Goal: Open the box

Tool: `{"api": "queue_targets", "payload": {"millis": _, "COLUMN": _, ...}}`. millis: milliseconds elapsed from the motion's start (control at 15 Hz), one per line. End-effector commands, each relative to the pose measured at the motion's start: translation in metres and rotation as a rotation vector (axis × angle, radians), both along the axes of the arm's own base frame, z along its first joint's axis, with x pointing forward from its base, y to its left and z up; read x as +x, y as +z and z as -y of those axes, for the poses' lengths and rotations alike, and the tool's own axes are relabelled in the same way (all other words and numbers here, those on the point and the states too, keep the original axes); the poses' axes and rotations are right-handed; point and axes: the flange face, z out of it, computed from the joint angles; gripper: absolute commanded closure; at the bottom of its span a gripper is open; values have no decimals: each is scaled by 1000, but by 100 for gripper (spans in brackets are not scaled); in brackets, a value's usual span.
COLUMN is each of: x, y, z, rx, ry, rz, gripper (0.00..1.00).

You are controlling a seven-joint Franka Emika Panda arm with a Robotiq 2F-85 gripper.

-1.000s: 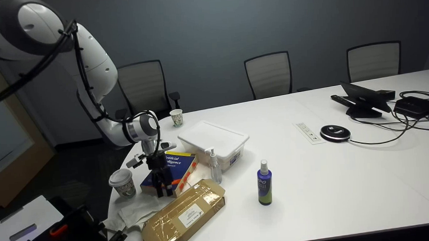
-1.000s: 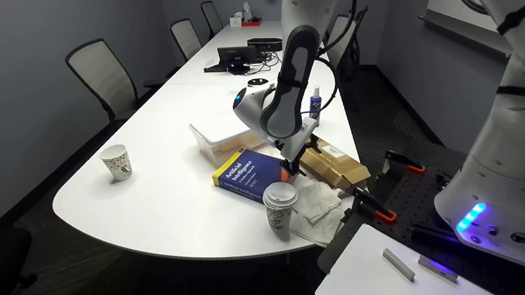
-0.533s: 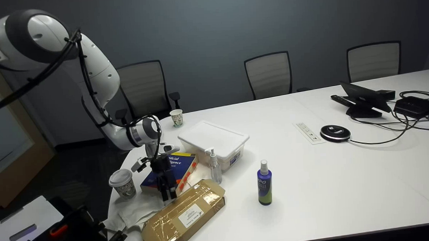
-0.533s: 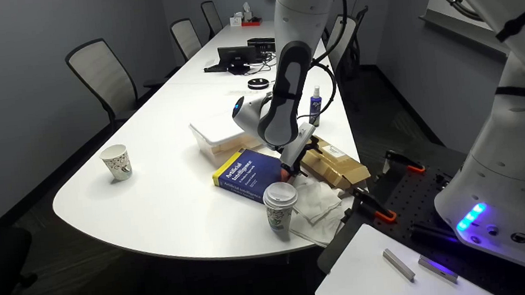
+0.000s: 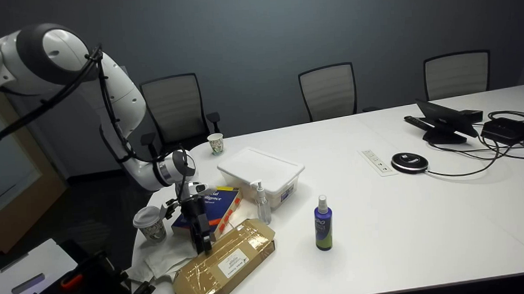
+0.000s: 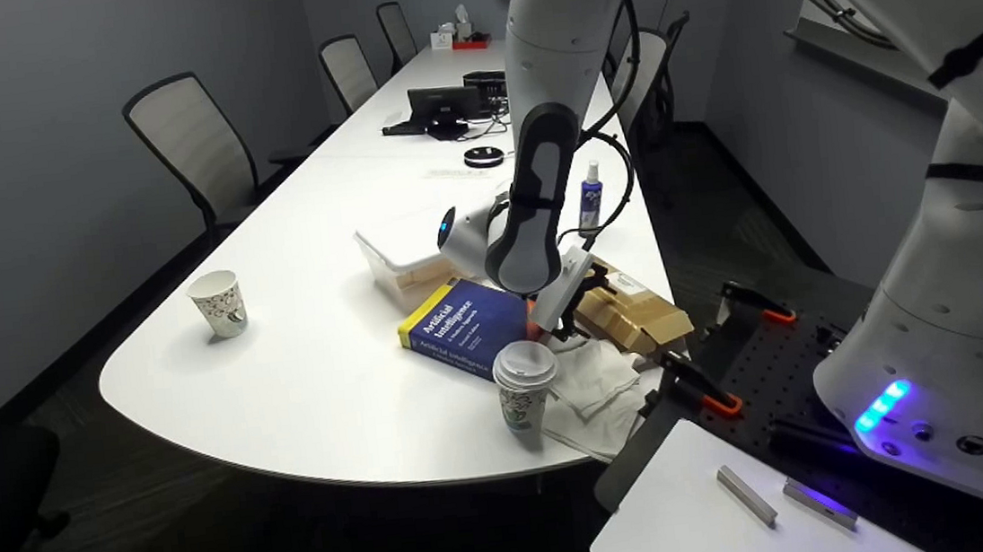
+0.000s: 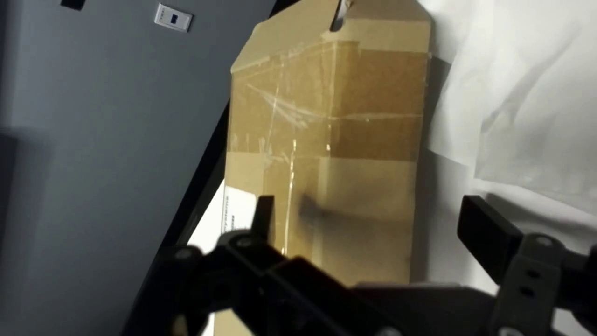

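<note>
A long brown cardboard box (image 5: pixel 236 265) with shiny tape and a white label lies on the table. It also shows in an exterior view (image 6: pixel 630 308), partly behind my gripper, and in the wrist view (image 7: pixel 373 98), where an end flap with a slot is at the top. My gripper (image 7: pixel 366 221) is open and empty. In the wrist view, one finger appears over the box near its label and the other beyond its long edge, over the white table. In an exterior view, the fingertips (image 5: pixel 203 249) are at the box's book-side edge; I cannot tell whether they touch.
A blue book (image 6: pixel 469 319) lies beside the gripper. A lidded paper cup (image 6: pixel 525 390) and crumpled white cloth (image 6: pixel 592 383) are close by. A white-lidded plastic bin (image 5: pixel 263 169), a clear pump bottle (image 5: pixel 263 206) and a purple spray bottle (image 5: pixel 323 226) stand around the box.
The arm has come down, and my gripper has dropped from over the book's edge to the near edge of the cardboard box. The gripper has turned slightly. The box has not moved.
</note>
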Motion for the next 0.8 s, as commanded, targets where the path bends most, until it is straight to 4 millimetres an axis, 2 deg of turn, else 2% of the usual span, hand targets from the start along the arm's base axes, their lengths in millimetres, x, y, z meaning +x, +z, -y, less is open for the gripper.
{"api": "queue_targets", "payload": {"millis": 0, "x": 2, "y": -7, "z": 5, "rx": -67, "ry": -26, "rz": 8, "gripper": 0}}
{"api": "queue_targets", "payload": {"millis": 733, "x": 13, "y": 16, "z": 23, "rx": -144, "ry": -53, "rz": 62, "gripper": 0}}
